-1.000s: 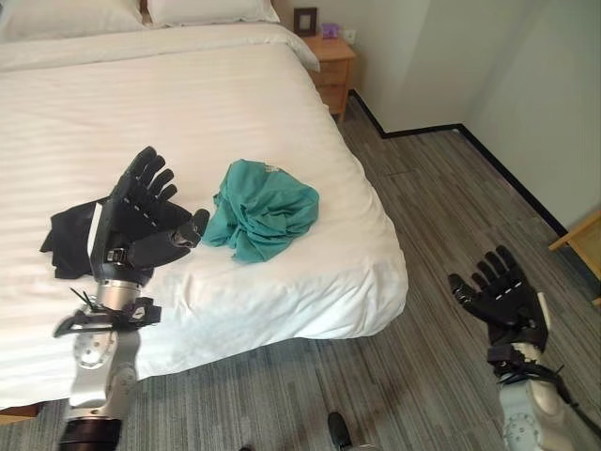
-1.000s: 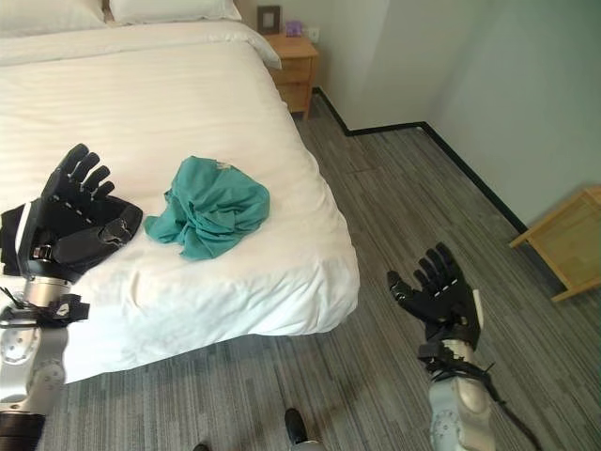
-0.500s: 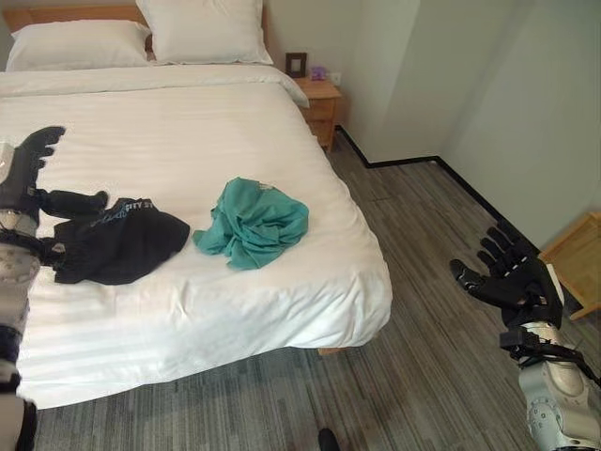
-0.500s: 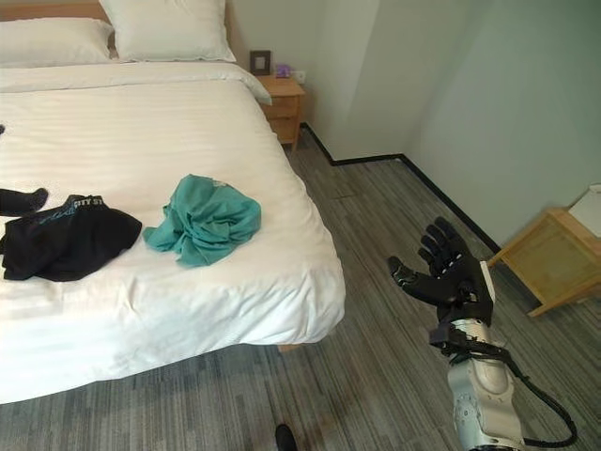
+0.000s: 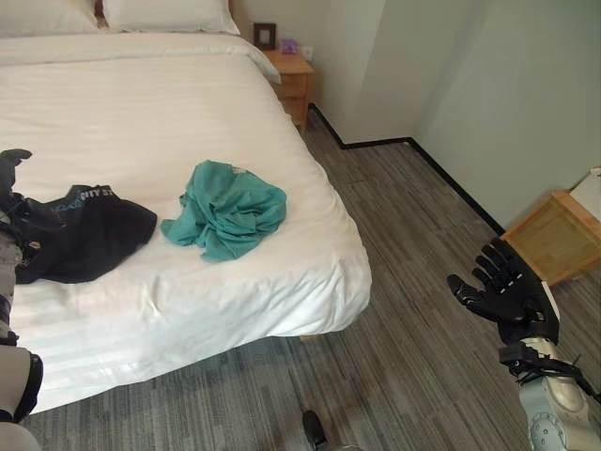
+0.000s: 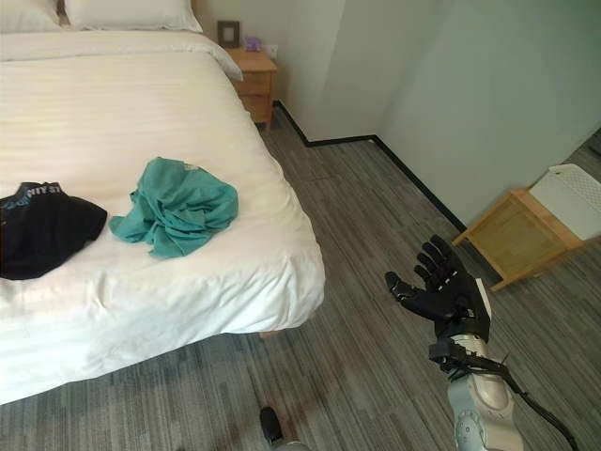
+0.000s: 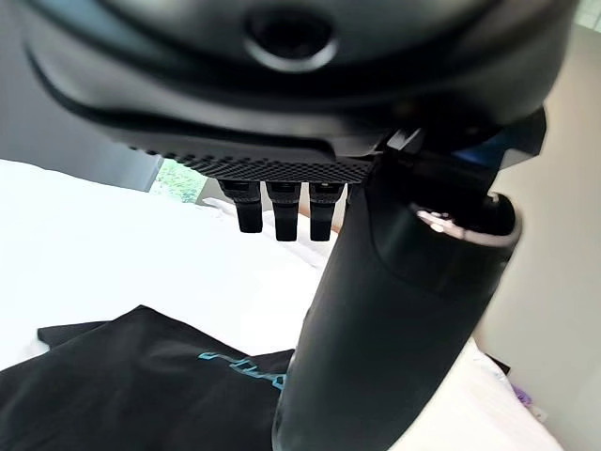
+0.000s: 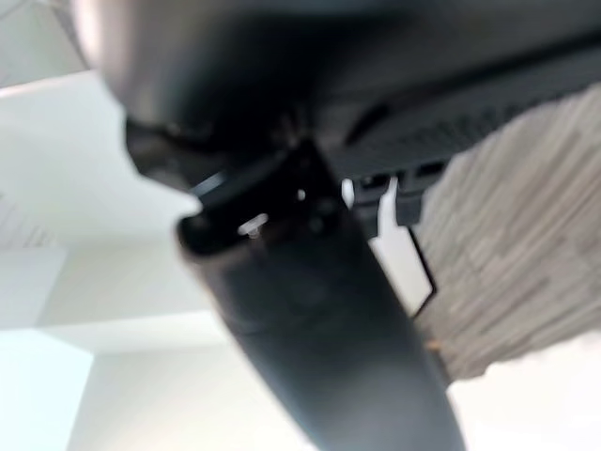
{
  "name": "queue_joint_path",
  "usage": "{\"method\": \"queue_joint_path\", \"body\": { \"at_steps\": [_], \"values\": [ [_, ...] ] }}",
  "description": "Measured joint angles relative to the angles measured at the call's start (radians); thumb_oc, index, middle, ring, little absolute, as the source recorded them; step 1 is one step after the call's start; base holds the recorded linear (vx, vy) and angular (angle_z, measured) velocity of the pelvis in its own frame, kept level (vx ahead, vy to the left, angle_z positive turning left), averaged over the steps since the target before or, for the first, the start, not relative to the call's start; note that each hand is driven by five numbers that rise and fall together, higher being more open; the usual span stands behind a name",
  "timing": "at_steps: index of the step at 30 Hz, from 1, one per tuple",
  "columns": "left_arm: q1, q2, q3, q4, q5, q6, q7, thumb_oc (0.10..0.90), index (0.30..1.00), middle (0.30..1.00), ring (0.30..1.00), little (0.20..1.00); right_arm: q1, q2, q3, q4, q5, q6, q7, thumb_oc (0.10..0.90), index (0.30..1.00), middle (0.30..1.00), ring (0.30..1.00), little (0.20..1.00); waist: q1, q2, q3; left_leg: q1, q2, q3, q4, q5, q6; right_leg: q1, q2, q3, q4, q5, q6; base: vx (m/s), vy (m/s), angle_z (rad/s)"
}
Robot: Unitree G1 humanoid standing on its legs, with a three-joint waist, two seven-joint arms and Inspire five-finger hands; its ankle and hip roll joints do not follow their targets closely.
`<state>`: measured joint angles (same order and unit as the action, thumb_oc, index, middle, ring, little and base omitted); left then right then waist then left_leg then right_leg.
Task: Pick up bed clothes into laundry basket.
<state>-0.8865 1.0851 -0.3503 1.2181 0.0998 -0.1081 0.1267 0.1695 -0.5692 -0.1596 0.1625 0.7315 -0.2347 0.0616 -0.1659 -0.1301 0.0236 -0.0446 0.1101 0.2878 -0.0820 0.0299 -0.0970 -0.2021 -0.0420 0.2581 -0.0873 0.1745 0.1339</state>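
White bed [image 5: 141,310] fills the robot's left half of the scene; its near corner overhangs grey plank floor [image 5: 413,244]. Teal garment [image 5: 225,207], crumpled, lies near the bed's right edge, well short of the corner. Black garment [image 5: 80,235] lies flat just left of it, a narrow strip of sheet between them. Left hand [image 5: 11,202] at the far left margin beside the black garment, raised clear of it; its wrist view shows fingers extended above the cloth, holding nothing. Right hand [image 6: 441,293] out over open floor, well apart from the bed, fingers spread, palm empty. Wooden nightstand [image 5: 293,77] by the headboard; low wooden table [image 6: 512,235] and white basket [image 6: 575,197] against the right wall.
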Motion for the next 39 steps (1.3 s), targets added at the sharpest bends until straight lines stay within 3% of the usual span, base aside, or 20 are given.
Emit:
{"method": "queue_joint_path", "body": {
  "at_steps": [8,12,13,14,16,17,18,19,20,24,25,26,29,37,39],
  "values": [
    [0.047,0.027,0.091,0.1,0.04,0.031,0.029,0.8,0.9,0.9,0.9,0.9,0.144,0.005,-0.019,0.029,0.04,0.004,0.0,0.8,0.9,0.9,0.9,0.9,-0.025,-0.052,0.029,-0.082,0.009,0.003,0.024,-0.003,0.0,-0.074,0.01,-0.003,0.006,0.014,0.011,0.0,0.022,-0.06],
    [0.144,0.046,0.205,0.107,0.041,0.031,0.051,0.8,0.9,0.9,0.9,0.9,0.156,0.043,-0.048,0.037,0.093,0.002,-0.008,0.8,0.9,0.9,0.9,0.9,-0.049,-0.066,0.047,-0.158,0.016,0.001,0.067,-0.013,-0.006,-0.137,0.012,-0.002,0.017,0.022,0.01,-0.04,0.004,-0.01],
    [0.151,0.045,0.215,0.112,0.032,0.03,0.051,0.8,0.9,0.9,0.9,0.9,0.151,0.043,-0.047,0.04,0.1,0.003,-0.009,0.8,0.9,0.9,0.9,0.9,-0.05,-0.067,0.052,-0.168,0.02,-0.001,0.08,-0.015,-0.006,-0.15,0.014,-0.001,0.016,0.03,0.018,-0.02,-0.025,-0.09],
    [0.178,0.031,0.281,0.115,-0.03,0.019,0.058,0.8,0.9,0.9,0.9,0.9,0.14,0.045,-0.043,0.046,0.114,0.003,-0.012,0.8,0.9,0.9,0.9,0.9,-0.049,-0.07,0.067,-0.212,0.034,-0.003,0.1,-0.021,-0.006,-0.178,0.027,-0.005,0.016,0.068,0.036,0.03,-0.025,-0.12],
    [0.197,0.008,0.374,0.114,-0.12,-0.007,0.078,0.8,0.9,0.9,0.9,0.9,0.126,0.048,-0.042,0.043,0.12,0.002,-0.01,0.8,0.9,0.9,0.9,0.9,-0.057,-0.074,0.07,-0.243,0.039,-0.017,0.118,-0.025,-0.004,-0.205,0.03,-0.005,0.013,0.081,0.058,0.05,-0.007,0.0],
    [0.211,0.005,0.405,0.106,-0.159,-0.02,0.086,0.8,0.9,0.9,0.9,0.9,0.127,0.051,-0.042,0.036,0.127,0.001,-0.01,0.8,0.9,0.9,0.9,0.9,-0.059,-0.074,0.07,-0.247,0.04,-0.023,0.125,-0.026,-0.005,-0.206,0.029,-0.005,0.013,0.077,0.064,0.1,0.018,0.11],
    [0.213,0.006,0.408,0.106,-0.184,-0.023,0.084,0.8,0.9,0.9,0.9,0.9,0.131,0.054,-0.041,0.023,0.132,0.001,-0.01,0.8,0.9,0.9,0.9,0.9,-0.06,-0.077,0.069,-0.251,0.038,-0.022,0.135,-0.029,-0.007,-0.204,0.023,-0.007,0.011,0.042,0.096,0.08,0.016,0.1],
    [0.213,0.007,0.408,0.108,-0.199,-0.023,0.083,0.8,0.9,0.9,0.9,0.9,0.133,0.056,-0.041,0.018,0.133,0.001,-0.009,0.8,0.9,0.9,0.9,0.9,-0.064,-0.081,0.067,-0.255,0.034,-0.022,0.145,-0.032,-0.01,-0.199,0.015,-0.005,0.007,-0.003,0.103,0.09,0.022,0.06],
    [0.213,0.005,0.413,0.107,-0.228,-0.022,0.083,0.8,0.9,0.9,0.9,0.9,0.125,0.062,-0.041,0.022,0.136,0.001,-0.01,0.8,0.9,0.9,0.9,0.9,-0.063,-0.077,0.07,-0.263,0.041,-0.023,0.161,-0.035,-0.019,-0.197,0.023,-0.003,0.007,-0.027,0.08,0.08,0.012,0.02],
    [0.204,0.011,0.405,0.106,-0.271,-0.017,0.084,0.8,0.9,0.9,0.9,0.9,0.117,0.075,-0.04,0.028,0.138,0.001,-0.012,0.8,0.9,0.9,0.9,0.9,-0.062,-0.076,0.07,-0.275,0.062,-0.025,0.185,-0.049,-0.027,-0.196,0.038,-0.001,0.004,-0.028,0.083,0.05,0.005,-0.02],
    [0.198,0.018,0.4,0.105,-0.277,-0.017,0.084,0.8,0.9,0.9,0.9,0.9,0.119,0.078,-0.04,0.029,0.139,0.001,-0.017,0.8,0.9,0.9,0.9,0.9,-0.062,-0.08,0.067,-0.274,0.066,-0.027,0.186,-0.051,-0.03,-0.193,0.043,-0.001,0.005,-0.013,0.073,0.06,0.014,0.02],
    [0.179,0.021,0.389,0.102,-0.288,-0.013,0.084,0.8,0.9,0.9,0.9,0.9,0.12,0.079,-0.04,0.03,0.143,0.001,-0.022,0.8,0.9,0.9,0.9,0.9,-0.059,-0.084,0.063,-0.271,0.072,-0.028,0.185,-0.057,-0.038,-0.19,0.053,0.003,0.002,0.014,0.04,0.08,0.028,0.02],
    [0.102,0.033,0.276,0.101,-0.294,0.001,0.081,0.8,0.9,0.9,0.9,0.9,0.103,0.081,-0.02,0.029,0.143,0.001,-0.02,0.8,0.9,0.9,0.9,0.9,-0.041,-0.09,0.058,-0.267,0.082,-0.027,0.185,-0.062,-0.04,-0.187,0.064,0.004,0.002,0.036,0.019,0.05,0.036,-0.05],
    [-0.038,0.028,0.07,0.011,-0.336,0.002,0.026,0.8,0.9,0.9,0.9,0.9,0.058,0.091,0.07,0.03,0.143,0.002,0.016,0.8,0.9,0.9,0.9,0.9,-0.041,-0.098,0.053,-0.199,0.08,-0.016,0.137,-0.057,-0.028,-0.166,0.079,0.006,0.005,0.151,0.062,0.04,0.023,-0.12],
    [-0.053,0.019,0.039,-0.054,-0.372,0.001,0.021,0.703,0.754,0.754,0.754,0.754,0.066,0.093,0.073,0.037,0.143,0.002,0.022,0.8,0.9,0.9,0.9,0.9,-0.04,-0.097,0.054,-0.167,0.068,-0.004,0.106,-0.048,-0.015,-0.157,0.075,0.004,0.012,0.157,0.056,0.06,0.007,-0.13]
  ]
}}
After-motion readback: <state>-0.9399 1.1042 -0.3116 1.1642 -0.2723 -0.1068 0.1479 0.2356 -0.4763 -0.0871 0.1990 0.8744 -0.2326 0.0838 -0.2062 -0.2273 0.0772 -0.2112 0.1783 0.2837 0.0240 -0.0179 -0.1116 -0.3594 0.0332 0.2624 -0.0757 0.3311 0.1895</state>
